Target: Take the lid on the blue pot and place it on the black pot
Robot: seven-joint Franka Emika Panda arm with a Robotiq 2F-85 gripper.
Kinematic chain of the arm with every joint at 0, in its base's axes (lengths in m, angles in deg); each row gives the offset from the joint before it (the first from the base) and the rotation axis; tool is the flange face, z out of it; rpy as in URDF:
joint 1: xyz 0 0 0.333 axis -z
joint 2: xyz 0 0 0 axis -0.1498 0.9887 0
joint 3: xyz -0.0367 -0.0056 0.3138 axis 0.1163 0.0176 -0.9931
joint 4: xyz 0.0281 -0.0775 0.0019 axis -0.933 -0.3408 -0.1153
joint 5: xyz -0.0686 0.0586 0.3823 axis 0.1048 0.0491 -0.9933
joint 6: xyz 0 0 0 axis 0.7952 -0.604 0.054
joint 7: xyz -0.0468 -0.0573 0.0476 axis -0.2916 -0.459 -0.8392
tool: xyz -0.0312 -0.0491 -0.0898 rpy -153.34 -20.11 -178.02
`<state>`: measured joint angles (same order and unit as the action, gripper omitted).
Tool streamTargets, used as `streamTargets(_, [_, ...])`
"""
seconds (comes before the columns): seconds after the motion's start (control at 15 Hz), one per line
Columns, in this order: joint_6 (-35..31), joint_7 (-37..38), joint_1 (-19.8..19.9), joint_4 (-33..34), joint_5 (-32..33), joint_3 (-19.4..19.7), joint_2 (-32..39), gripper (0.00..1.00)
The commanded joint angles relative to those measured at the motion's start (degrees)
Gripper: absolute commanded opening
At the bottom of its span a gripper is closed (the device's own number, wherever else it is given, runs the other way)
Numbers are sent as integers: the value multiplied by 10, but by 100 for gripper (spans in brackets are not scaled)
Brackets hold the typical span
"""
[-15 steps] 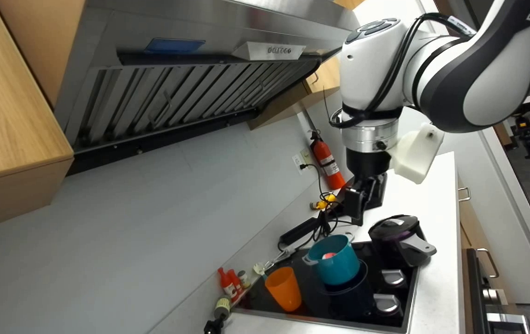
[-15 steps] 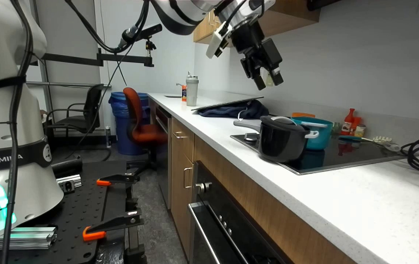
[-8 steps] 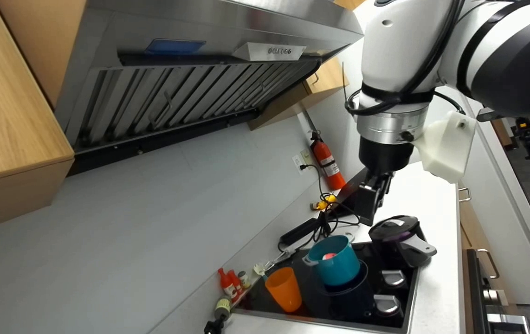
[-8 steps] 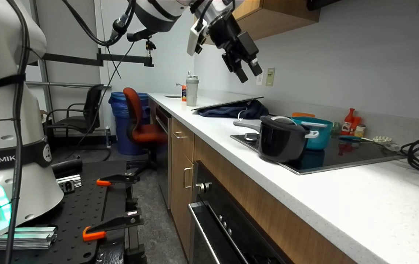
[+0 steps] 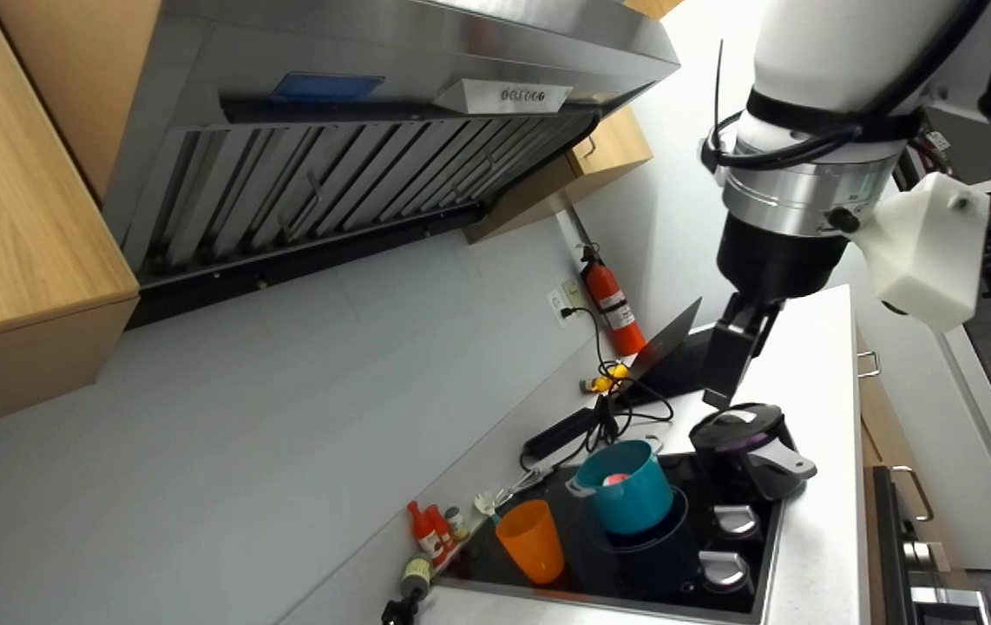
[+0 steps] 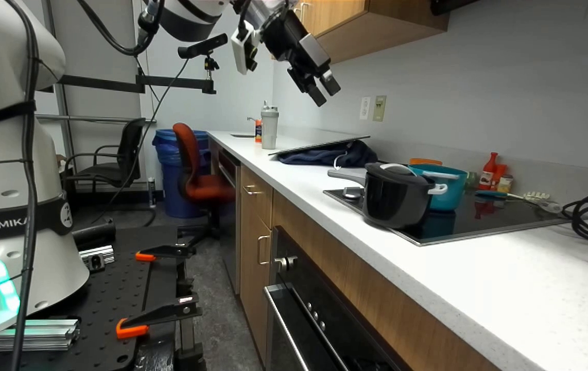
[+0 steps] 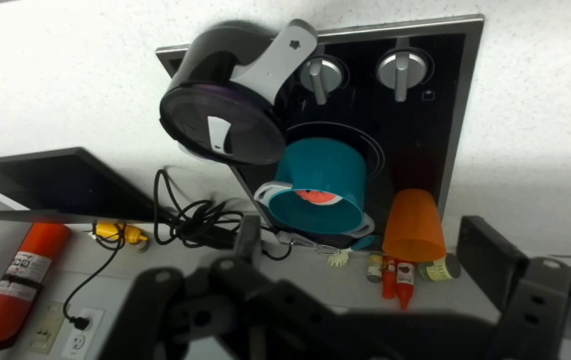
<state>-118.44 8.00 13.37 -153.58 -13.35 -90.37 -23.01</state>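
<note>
Wrist view: glass cooktop (image 7: pixel 410 145) spans centre to upper right. Gripper (image 7: pixel 367 245) along the bottom, fingers spread apart. Black saucepan (image 7: pixel 210 55), upper left of centre, at the cooktop's edge. Teal-blue pot (image 7: pixel 323 160), two-handled, mid-frame. Dark lid (image 7: pixel 253 127) sits on the black saucepan. Red-and-white piece (image 7: pixel 318 197) inside the teal-blue pot.

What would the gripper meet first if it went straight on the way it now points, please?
Probably the blue pot, which lies ahead of the open gripper in the wrist view; depth is unclear, so the cooktop could come first.
</note>
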Motion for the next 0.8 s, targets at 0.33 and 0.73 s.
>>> streamTargets(0.33, [0,15,0,-25,0,-14,-34,100])
streamTargets(0.73, [0,15,0,-25,0,-14,-34,100])
